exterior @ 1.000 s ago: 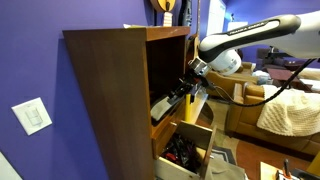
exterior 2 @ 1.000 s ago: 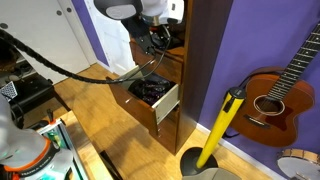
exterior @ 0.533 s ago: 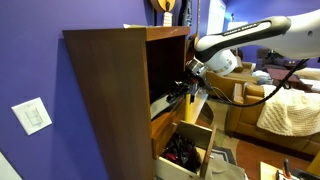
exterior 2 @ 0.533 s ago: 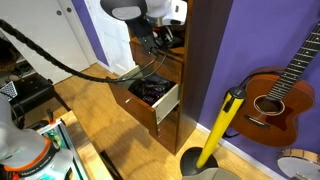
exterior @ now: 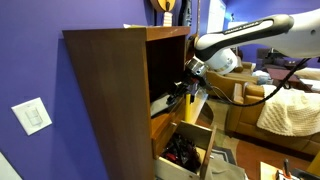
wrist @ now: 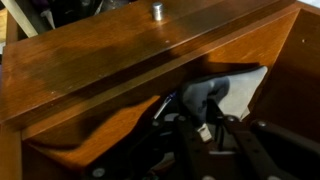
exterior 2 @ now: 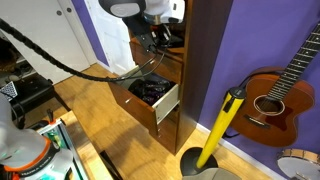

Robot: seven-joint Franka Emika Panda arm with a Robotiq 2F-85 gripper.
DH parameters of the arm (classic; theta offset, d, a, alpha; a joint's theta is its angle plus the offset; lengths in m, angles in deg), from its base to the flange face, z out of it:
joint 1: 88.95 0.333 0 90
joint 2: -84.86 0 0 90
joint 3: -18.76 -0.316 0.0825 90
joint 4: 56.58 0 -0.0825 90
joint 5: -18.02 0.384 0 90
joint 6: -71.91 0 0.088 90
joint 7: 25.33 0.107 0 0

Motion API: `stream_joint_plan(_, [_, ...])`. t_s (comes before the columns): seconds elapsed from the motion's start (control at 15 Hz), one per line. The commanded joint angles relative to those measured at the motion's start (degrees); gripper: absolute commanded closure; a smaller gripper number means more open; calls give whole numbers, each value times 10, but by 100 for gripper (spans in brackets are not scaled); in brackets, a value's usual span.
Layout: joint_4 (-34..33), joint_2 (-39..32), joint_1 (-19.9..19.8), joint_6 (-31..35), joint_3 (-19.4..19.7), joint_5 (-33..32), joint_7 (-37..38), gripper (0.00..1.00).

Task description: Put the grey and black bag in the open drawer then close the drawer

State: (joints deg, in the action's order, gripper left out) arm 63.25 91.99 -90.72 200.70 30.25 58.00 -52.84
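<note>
The grey and black bag (wrist: 218,92) lies on the cabinet's shelf, above the open drawer (exterior: 190,135). In the wrist view its grey fabric bunches up between my fingers (wrist: 176,132), with a small white tag at the pinch. My gripper (wrist: 203,128) is shut on that fabric. In both exterior views the gripper (exterior: 186,89) (exterior 2: 156,38) reaches into the shelf opening, and in the first the bag (exterior: 166,104) shows as a pale grey shape on the sloping shelf. The drawer (exterior 2: 168,107) is pulled out below and holds dark things.
The tall wooden cabinet (exterior: 110,90) stands against a purple wall. A wooden panel with a metal knob (wrist: 156,11) fills the top of the wrist view. A guitar (exterior 2: 275,95) and a yellow pole (exterior 2: 220,130) stand beside the cabinet. An armchair (exterior: 275,112) is behind the arm.
The jaws have closed from wide open onto the bag's fabric. The arm has shifted slightly toward the shelf; the drawer has not moved.
</note>
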Motion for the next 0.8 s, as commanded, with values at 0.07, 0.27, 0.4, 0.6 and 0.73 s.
stream_joint_plan(0.07, [49,56,-9,-10,-18,-42,-11,98])
stream_joint_plan(0.27, [83,98,-5,16,-21,-56,-18,97])
stream_joint_plan(0.4, [104,126,-3,22,-20,-66,-19,97])
stream_joint_plan(0.6, [137,173,2,38,-16,-79,-25,96])
stream_joint_plan(0.73, [156,202,5,49,-13,-89,-24,96])
